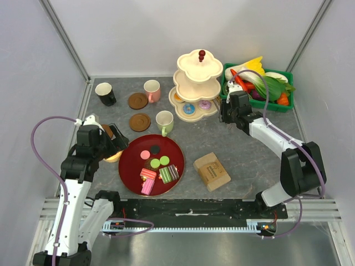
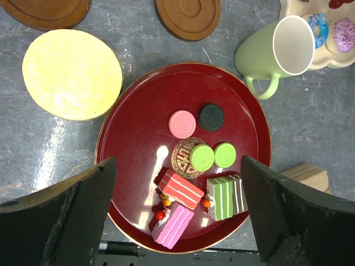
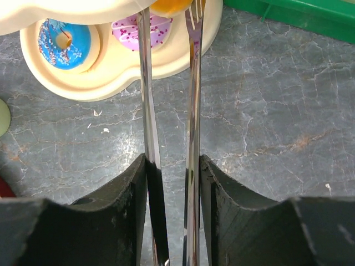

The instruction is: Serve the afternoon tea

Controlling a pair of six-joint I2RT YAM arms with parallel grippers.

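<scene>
Macarons (image 2: 202,157), cake slices (image 2: 181,189): resting on red tray (image 2: 138,111) directly under left gripper (image 2: 175,172), splayed wide. Right gripper (image 3: 173,166): clenched on metal tongs (image 3: 145,83), tips beside 2 donuts (image 3: 64,39) on tiered stand (image 3: 111,83).

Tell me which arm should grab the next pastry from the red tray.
Left. The left claw hangs open right above the red tray, macarons and cake slices below it. The right claw is away at the tiered stand, shut on metal tongs.
</scene>
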